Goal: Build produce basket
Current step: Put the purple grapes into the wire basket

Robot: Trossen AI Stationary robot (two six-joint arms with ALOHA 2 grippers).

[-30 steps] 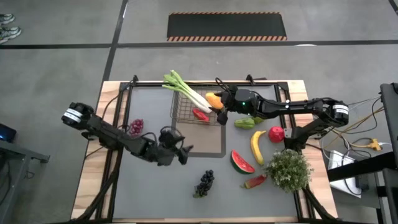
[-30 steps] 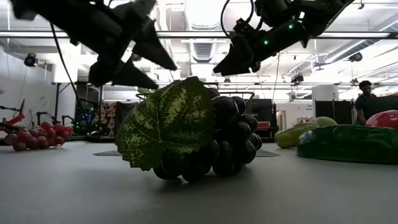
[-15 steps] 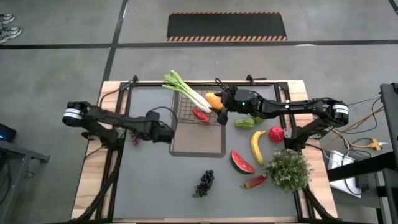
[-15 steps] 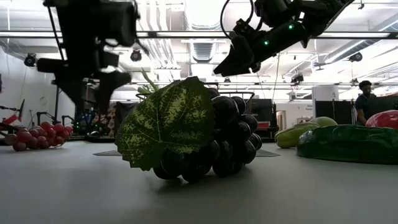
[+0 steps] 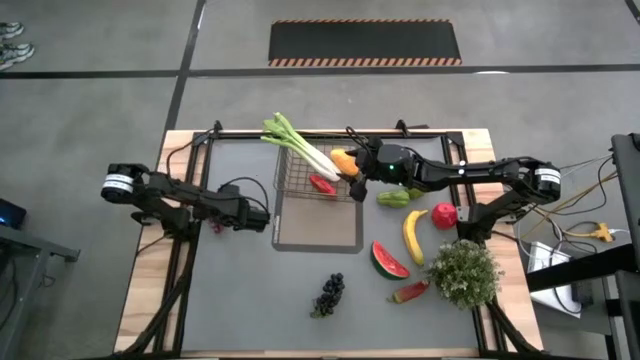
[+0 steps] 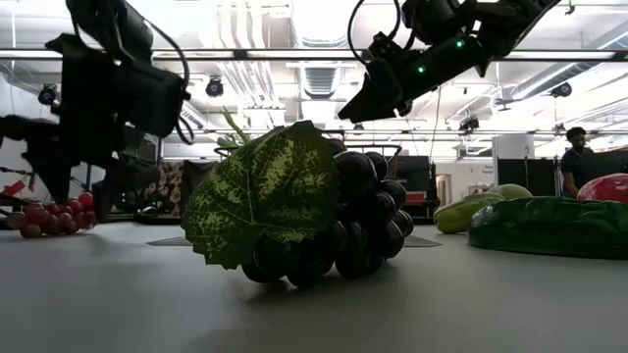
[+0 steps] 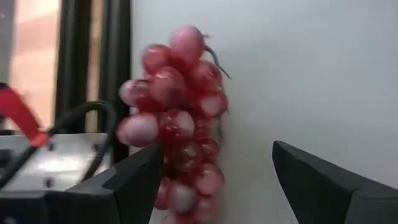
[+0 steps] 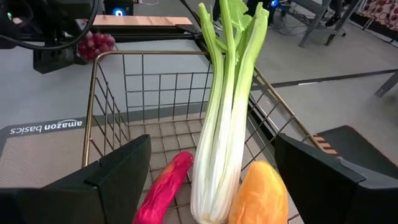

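Note:
The wire basket (image 5: 298, 190) sits on a dark mat. A red pepper (image 5: 322, 183) lies inside it, and an orange pepper (image 5: 344, 160) sits by its right rim. The pale-green leek (image 5: 300, 145) slants across the basket's far-left rim, leaves sticking out. My right gripper (image 5: 357, 174) hangs open over the basket's right side; in its wrist view the leek (image 8: 227, 106) and both peppers lie ahead of the open fingers (image 8: 211, 180). My left gripper (image 5: 232, 214) is open above the red grapes (image 7: 180, 118) near the table's left edge, fingers (image 7: 217, 148) on either side of the bunch.
Right of the mat lie a green pear (image 5: 395, 197), red apple (image 5: 444, 214), banana (image 5: 413, 237), watermelon slice (image 5: 390, 260), a small red piece (image 5: 408, 292) and the leafy plant (image 5: 465, 272). Dark grapes (image 5: 330, 293) sit near the near edge. A person (image 6: 577, 157) stands far behind.
My left gripper has swung from the middle of the table, near the mat's near-left corner, toward the left edge and come over the red grapes, turning as it went. The right arm and the produce have kept still.

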